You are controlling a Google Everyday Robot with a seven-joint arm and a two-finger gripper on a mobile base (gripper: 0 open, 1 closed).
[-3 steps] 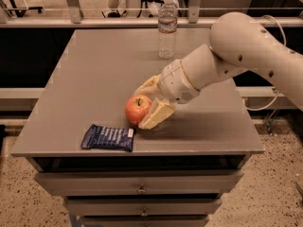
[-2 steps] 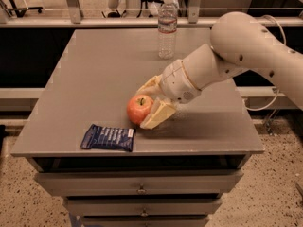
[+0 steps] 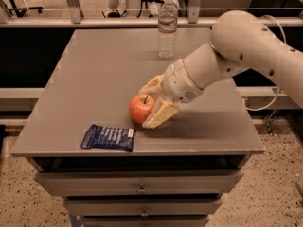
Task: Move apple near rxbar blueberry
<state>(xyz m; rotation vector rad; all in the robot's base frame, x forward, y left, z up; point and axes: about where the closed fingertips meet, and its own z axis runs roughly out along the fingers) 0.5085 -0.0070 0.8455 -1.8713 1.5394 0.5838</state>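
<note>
The red apple with yellowish patches and a short stem sits low on the grey table, near its front edge. My gripper reaches in from the right and its cream fingers straddle the apple, one in front and one behind, open around it. The dark navy rxbar blueberry lies flat near the front edge, a short way to the front left of the apple and apart from it.
A clear plastic water bottle stands upright at the back centre of the table. My white arm spans the right side above the table. Drawers sit below the tabletop. A rail and floor lie beyond the far edge.
</note>
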